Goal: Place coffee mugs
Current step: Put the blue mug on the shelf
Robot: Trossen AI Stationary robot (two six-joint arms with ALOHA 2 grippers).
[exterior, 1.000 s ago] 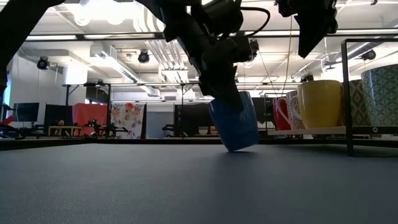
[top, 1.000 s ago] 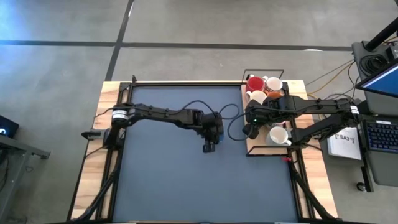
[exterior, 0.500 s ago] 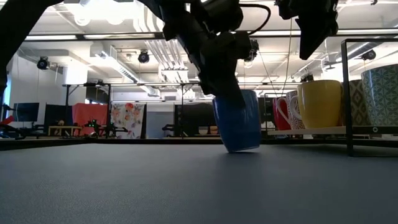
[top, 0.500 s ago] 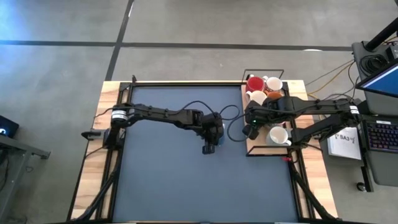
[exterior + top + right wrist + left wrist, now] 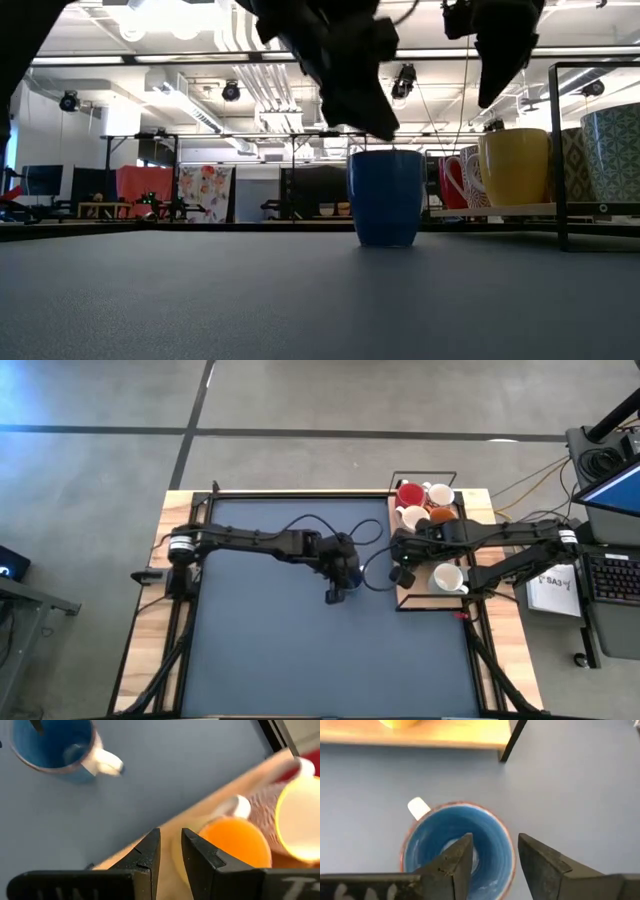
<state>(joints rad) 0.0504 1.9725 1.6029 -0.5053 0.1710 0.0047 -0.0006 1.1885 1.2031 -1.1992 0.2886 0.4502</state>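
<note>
Blue mug (image 5: 386, 197) set upright on the dark worktop (image 5: 280, 650), left jaws lifted just above its rim.

The left gripper (image 5: 492, 857) is seen with its jaws parted narrowly and empty, one finger over the mug's opening, the other just outside the rim. The right gripper (image 5: 170, 851) is held with jaws nearly closed on nothing, above the edge of the wooden tray (image 5: 404, 596); just beyond them an orange mug (image 5: 235, 840) stands, with red (image 5: 409, 494) and white mugs (image 5: 447, 577) farther along the tray.
</note>
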